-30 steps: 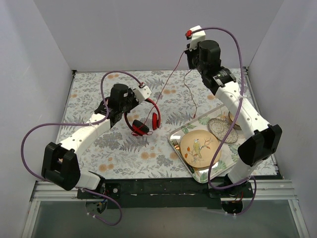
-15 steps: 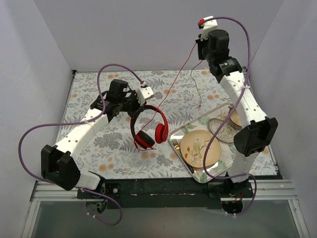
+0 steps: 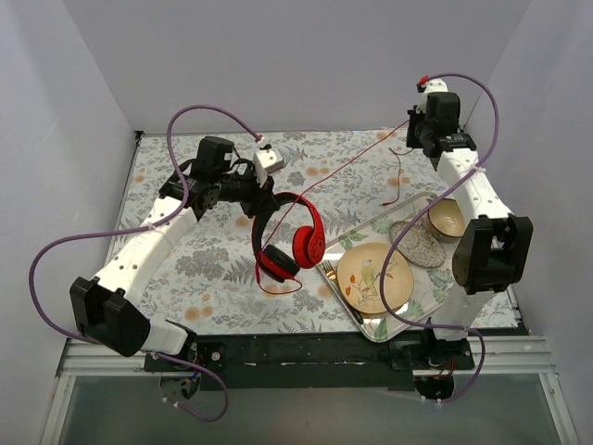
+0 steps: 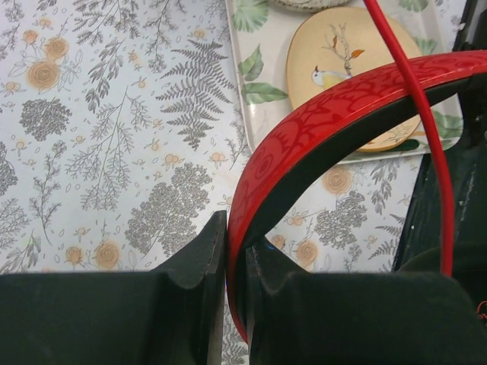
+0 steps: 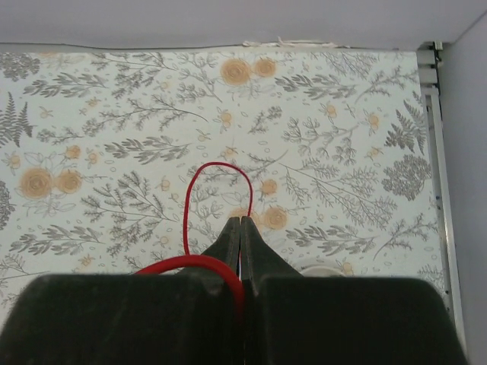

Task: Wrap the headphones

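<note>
The red headphones (image 3: 295, 236) hang above the floral table, earcups down, near the tray's left edge. My left gripper (image 3: 262, 199) is shut on the black-and-red headband (image 4: 304, 144), which passes between my fingers. The thin red cable (image 3: 352, 164) runs taut from the headphones up and right to my right gripper (image 3: 414, 139), raised at the back right. My right gripper (image 5: 241, 221) is shut on the cable (image 5: 199, 171), which loops out past its fingertips; a loose end (image 3: 398, 185) hangs below it.
A metal tray (image 3: 339, 248) at the front right holds a yellow bird plate (image 3: 373, 275), a patterned dish (image 3: 419, 243) and a bowl (image 3: 447, 219). White walls enclose the table on three sides. Purple robot cables arc over both arms.
My left gripper has carried the headphones right and toward the front, close to the tray. My right gripper has moved right and lower with the cable, pulling it tauter.
</note>
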Robot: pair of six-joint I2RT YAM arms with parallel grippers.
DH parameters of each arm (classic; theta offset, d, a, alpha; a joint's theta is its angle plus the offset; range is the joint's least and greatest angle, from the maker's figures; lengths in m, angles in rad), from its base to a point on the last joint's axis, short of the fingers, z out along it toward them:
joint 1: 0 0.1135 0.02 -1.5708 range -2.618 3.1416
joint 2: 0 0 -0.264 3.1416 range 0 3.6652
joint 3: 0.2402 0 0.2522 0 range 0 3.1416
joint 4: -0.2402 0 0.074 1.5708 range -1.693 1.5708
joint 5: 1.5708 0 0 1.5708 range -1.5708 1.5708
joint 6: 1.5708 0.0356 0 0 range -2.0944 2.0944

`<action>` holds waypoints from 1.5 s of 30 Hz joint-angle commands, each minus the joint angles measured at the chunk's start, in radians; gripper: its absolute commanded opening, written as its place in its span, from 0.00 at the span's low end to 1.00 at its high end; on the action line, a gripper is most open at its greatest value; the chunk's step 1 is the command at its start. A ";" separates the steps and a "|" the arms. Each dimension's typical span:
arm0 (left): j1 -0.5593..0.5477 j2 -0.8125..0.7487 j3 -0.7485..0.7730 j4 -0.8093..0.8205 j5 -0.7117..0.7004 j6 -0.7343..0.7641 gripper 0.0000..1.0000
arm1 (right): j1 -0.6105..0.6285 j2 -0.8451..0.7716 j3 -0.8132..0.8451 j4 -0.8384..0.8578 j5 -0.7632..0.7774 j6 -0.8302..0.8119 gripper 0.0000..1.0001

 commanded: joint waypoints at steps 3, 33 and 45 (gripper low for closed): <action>0.027 -0.058 0.098 0.008 0.174 -0.152 0.00 | -0.026 -0.102 -0.073 0.111 -0.046 0.050 0.01; 0.476 0.114 0.409 0.502 -0.570 -0.808 0.00 | 0.673 -0.046 -0.426 0.302 0.008 0.057 0.01; 0.489 0.152 0.270 0.810 -0.863 -0.484 0.00 | 0.808 -0.040 -0.435 0.219 0.068 0.024 0.01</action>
